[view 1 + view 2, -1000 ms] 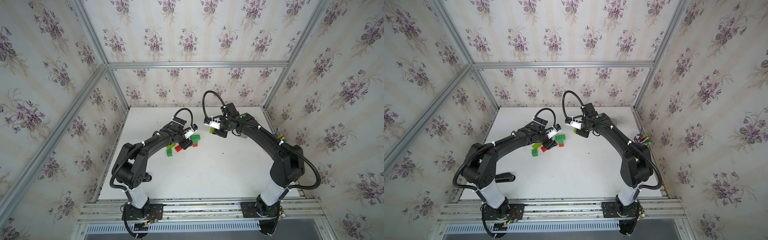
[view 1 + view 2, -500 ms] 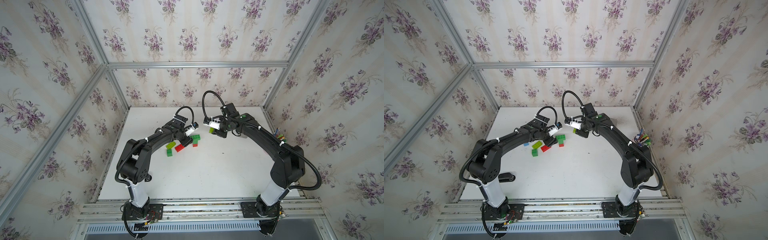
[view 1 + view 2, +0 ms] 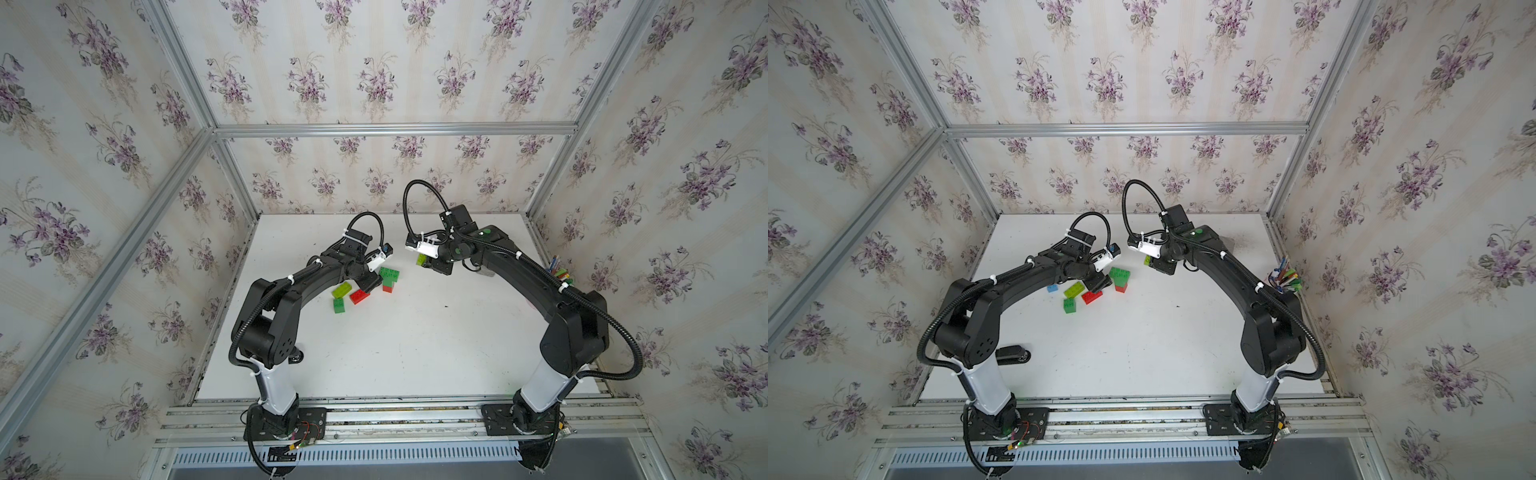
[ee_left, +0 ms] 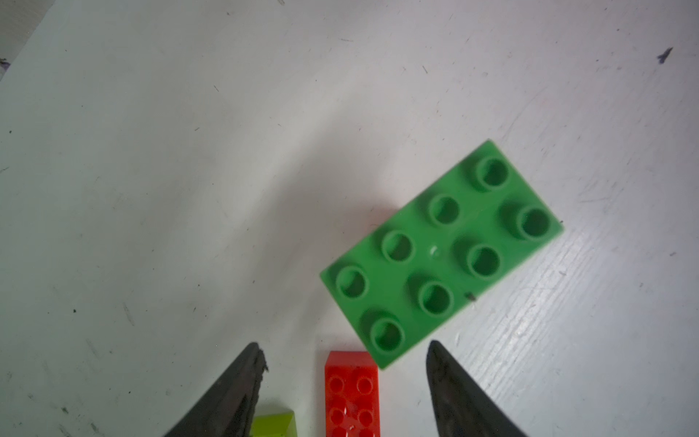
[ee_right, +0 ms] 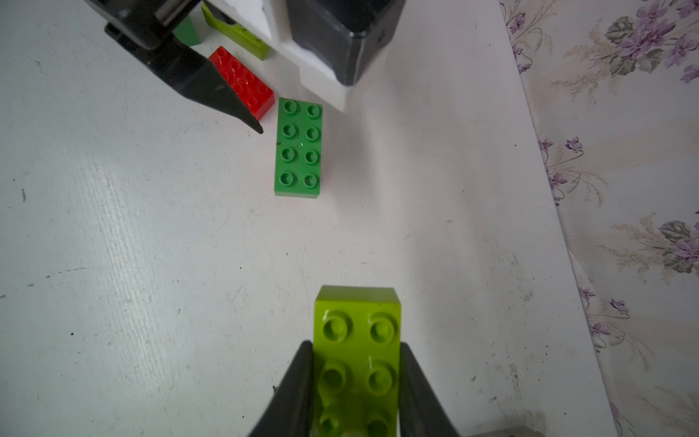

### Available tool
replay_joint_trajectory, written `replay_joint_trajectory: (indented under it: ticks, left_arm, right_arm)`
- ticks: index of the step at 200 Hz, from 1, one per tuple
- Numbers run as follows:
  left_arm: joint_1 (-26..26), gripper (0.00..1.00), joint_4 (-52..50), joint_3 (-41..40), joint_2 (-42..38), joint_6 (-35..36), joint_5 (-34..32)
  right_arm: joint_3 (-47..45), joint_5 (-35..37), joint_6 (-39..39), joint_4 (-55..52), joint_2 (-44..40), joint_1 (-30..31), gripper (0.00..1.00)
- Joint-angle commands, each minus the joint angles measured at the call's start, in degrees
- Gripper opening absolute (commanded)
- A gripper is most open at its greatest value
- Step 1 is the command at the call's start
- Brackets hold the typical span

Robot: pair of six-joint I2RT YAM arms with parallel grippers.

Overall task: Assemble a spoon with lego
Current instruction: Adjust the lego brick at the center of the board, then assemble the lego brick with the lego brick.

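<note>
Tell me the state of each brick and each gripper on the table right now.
Left gripper: jaws open, empty, above the table.
Right gripper: jaws shut on the held lime brick.
Big green brick: studs up, stacked on a small red brick.
Long red brick: loose, flat, studs up.
Loose lime brick: flat on table.
Small green brick: loose on table.
Blue brick: loose on table.

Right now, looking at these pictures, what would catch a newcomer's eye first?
The right gripper, over the white table, is shut on a lime brick. Across from it, the left gripper hangs open over a red brick, beside a green eight-stud brick.
</note>
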Motion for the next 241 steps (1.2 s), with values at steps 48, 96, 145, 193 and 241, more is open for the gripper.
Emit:
replay_joint_trajectory:
  ticks: [48,96,145,193,241]
  left_arm:
    - [0.73,0.71,8.47,-17.19,-18.17,6.20,7.03]
    - [1.06,0.71,10.36,-22.54,-22.08,7.89,8.80]
    - [2.25,0.72,10.62,-23.68,-25.64,9.19,10.48]
    - [2.56,0.72,10.79,-25.32,-26.70,9.20,10.67]
    - [2.59,0.72,10.86,-25.03,-26.23,8.72,10.86]
  right_arm:
    - [7.58,-0.64,6.94,-2.11,7.48,6.84,0.21]
    - [17.33,-0.84,13.17,-5.73,15.99,10.07,0.21]
    - [25.80,0.32,13.77,-11.42,22.93,10.43,0.21]
    - [29.11,0.54,12.27,-14.34,25.30,10.34,0.21]
    - [29.16,2.29,11.99,-15.38,25.36,10.34,0.21]
